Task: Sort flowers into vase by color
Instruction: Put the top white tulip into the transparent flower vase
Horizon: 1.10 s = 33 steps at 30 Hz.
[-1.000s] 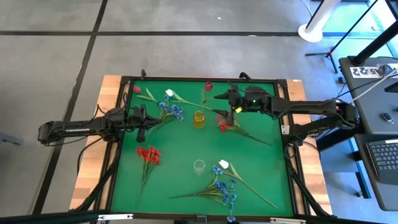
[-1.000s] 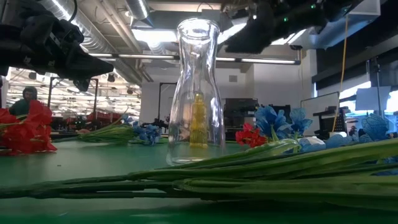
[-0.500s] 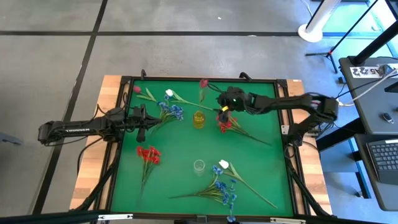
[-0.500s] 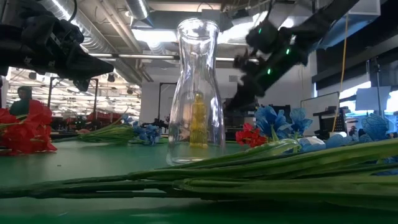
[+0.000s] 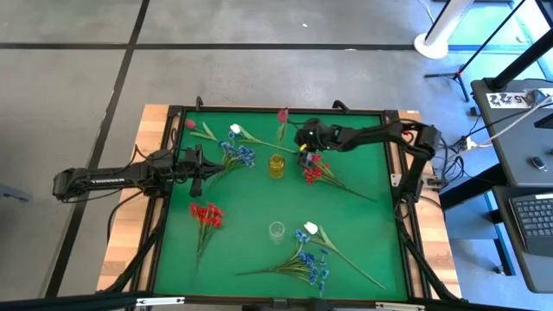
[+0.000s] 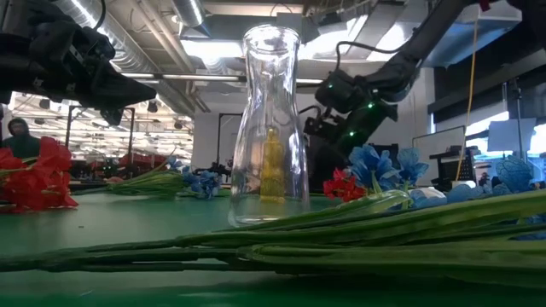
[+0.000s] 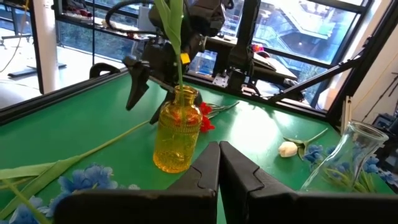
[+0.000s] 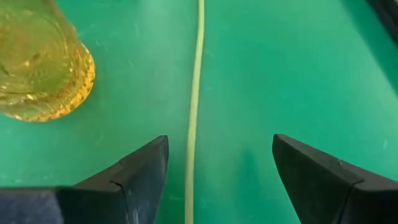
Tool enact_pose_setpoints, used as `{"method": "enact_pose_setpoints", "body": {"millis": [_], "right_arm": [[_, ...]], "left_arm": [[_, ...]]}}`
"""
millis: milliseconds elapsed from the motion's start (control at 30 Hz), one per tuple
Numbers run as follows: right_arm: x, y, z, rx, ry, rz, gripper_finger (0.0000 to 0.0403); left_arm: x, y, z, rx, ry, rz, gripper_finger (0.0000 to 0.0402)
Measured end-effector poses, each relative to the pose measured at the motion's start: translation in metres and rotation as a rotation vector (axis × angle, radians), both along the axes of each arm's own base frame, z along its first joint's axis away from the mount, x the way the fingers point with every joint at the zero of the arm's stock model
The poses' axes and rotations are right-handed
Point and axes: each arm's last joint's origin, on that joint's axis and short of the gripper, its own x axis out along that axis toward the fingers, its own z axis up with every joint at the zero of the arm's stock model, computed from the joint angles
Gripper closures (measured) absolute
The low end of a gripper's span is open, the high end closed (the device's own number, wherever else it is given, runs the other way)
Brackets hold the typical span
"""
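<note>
1. the green table [image 5: 363,233] is carrying two vases: a yellow vase [image 5: 276,165] near the middle toward the far side, and a clear vase [image 5: 276,230] nearer the front.
2. the right gripper [image 5: 301,145] is hovering low, just beside the yellow vase, with its fingers [image 8: 134,171] standing wide apart and holding nothing; in the right wrist view a thin green stem [image 8: 194,106] is lying on the mat between them, apart from both.
3. the left gripper [image 5: 197,172] is waiting at the left side of the table with its fingers [image 7: 208,168] pressed together on nothing.
4. the flowers are lying mostly loose on the table: a red cluster [image 5: 206,213] at the left, a blue cluster [image 5: 238,155] and a white bud [image 5: 234,129] at the far left, a second red cluster [image 5: 312,174] beside the right gripper, and a blue cluster [image 5: 311,263] with a white bud [image 5: 311,227] at the front.
5. in the left wrist view one green stem [image 7: 173,37] is standing up out of the yellow vase; the pink bud [image 5: 282,114] appears to belong to it, though this cannot be told for sure.
6. judged from this, the sorting is only beginning: at most one flower is in place, the clear vase is standing empty, and the rest are waiting.
</note>
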Motion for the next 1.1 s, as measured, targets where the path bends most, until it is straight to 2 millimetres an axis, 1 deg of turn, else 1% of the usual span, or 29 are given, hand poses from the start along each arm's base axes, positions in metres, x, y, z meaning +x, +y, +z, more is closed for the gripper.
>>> {"method": "enact_pose_setpoints", "body": {"millis": [133, 200, 267, 400, 667, 700, 733, 833, 900, 967, 1033, 1100], "right_arm": [[0.003, -0.002, -0.005, 0.002, 0.056, -0.015, 0.0122], [0.004, -0.003, -0.007, 0.002, 0.077, -0.023, 0.0136], [0.004, -0.003, -0.008, 0.003, 0.093, -0.028, 0.0159], [0.004, -0.003, -0.008, 0.007, 0.106, -0.028, 0.0221], [0.002, -0.004, -0.009, -0.010, 0.121, -0.034, 0.0378], [0.002, -0.006, -0.009, -0.014, 0.123, -0.041, 0.0389], [0.002, -0.006, -0.009, -0.018, 0.124, -0.048, 0.0393], [0.002, -0.009, -0.007, -0.016, 0.127, -0.090, 0.0384], [0.001, -0.011, -0.004, -0.028, 0.134, -0.131, 0.0389], [0.001, -0.014, 0.005, -0.054, 0.127, -0.166, 0.0396], [0.001, -0.016, 0.020, -0.091, 0.101, -0.198, 0.0395], [-0.004, -0.019, 0.033, -0.105, 0.090, -0.233, 0.0395]], "left_arm": [[0.000, 0.000, 0.000, 0.000, 0.000, 0.000, 0.0401], [0.000, 0.000, 0.000, 0.000, 0.000, -0.001, 0.0401], [0.000, 0.000, 0.000, 0.000, 0.001, 0.000, 0.0401], [0.000, 0.000, 0.000, 0.000, 0.001, -0.001, 0.0401], [0.000, 0.000, 0.000, 0.000, 0.000, -0.001, 0.0401], [0.000, 0.000, 0.000, 0.000, 0.000, -0.001, 0.0401], [0.000, 0.000, 0.000, 0.000, 0.001, -0.001, 0.0401], [0.000, 0.000, 0.000, 0.000, 0.001, -0.001, 0.0401], [0.000, 0.000, 0.000, 0.000, 0.000, -0.001, 0.0401], [0.000, 0.000, 0.000, 0.000, 0.001, -0.001, 0.0401], [0.000, 0.000, 0.000, -0.001, 0.001, -0.001, 0.0401], [0.000, 0.000, 0.000, 0.000, 0.001, -0.001, 0.0401]]}}
